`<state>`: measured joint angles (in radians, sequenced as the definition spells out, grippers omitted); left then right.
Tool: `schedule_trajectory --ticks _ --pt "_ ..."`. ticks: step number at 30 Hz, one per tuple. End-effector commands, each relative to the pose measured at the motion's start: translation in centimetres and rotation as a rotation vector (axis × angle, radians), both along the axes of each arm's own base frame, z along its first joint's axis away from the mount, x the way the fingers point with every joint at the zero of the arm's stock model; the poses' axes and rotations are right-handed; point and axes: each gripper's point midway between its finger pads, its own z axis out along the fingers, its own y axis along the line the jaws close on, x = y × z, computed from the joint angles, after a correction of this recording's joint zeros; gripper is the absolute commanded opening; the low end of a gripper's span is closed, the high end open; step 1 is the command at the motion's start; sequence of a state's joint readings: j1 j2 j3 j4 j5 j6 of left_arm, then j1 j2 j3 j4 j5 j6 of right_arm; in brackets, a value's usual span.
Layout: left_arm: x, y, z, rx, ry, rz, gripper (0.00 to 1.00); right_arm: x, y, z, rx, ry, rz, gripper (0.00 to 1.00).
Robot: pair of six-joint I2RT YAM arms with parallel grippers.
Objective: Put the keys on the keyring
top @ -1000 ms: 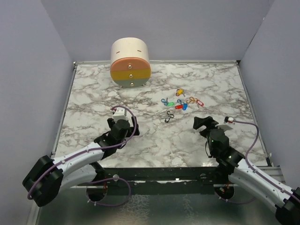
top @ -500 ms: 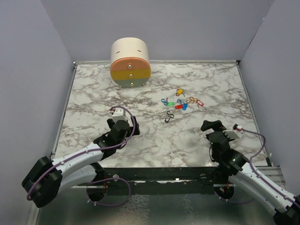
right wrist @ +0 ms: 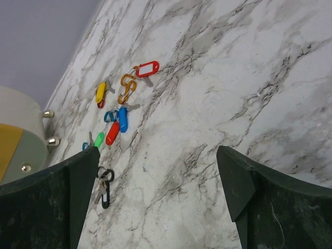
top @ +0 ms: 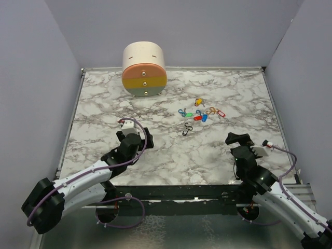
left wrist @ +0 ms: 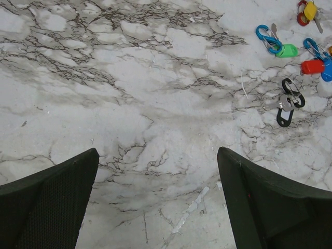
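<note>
Marble-patterned laminate, white veined with grey, covers the table [top: 104,104], which is boxed in by plain lilac panels [top: 31,78]. Farthest left, the left gripper [left wrist: 156,153] hangs over bare tabletop, its dark fingers [left wrist: 52,197] spread wide with nothing between them.

Behind it and a little to the right, at the table's far edge, stands a round cream cabinet [top: 143,57]. Its face is banded orange, yellow and grey-green, and each band has a small metal knob.

Right of centre the keys lie loose on the marble in one cluster, well apart from both grippers.
- Nearest the arms is a black clip [left wrist: 293,92] with a small grey metal piece [left wrist: 275,102] and a black tag [left wrist: 284,118] on it.
- Beyond that, a blue clip [left wrist: 268,38] touches the green key [left wrist: 287,50].
- Next, the red key [left wrist: 312,66] and the blue key [left wrist: 327,72] lie close together, with a second blue clip [left wrist: 311,47] at their far end.
- The yellow key [left wrist: 310,10] lies farther back, against a small red ring [left wrist: 301,18].
- Further right, an orange clip [right wrist: 127,85] sits just beside a red-framed tag [right wrist: 147,68]. The tag has a white label window, and anything written there is too small to read.

Farthest right, the right gripper [right wrist: 158,150] hangs above the marble near the table's front-right corner. Its jaws are parted wide and hold nothing, and the cluster shows beyond its fingertips.
</note>
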<state>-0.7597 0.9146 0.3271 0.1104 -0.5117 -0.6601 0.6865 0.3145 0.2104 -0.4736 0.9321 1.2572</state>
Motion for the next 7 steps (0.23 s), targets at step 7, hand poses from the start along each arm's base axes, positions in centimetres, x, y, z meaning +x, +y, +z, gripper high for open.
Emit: schedule_trajectory --ticks 7 --pt "0.13 0.78 0.05 0.008 -0.022 0.037 0.99 0.16 -0.39 0.70 -0.005 -0.021 -0.027 0.99"
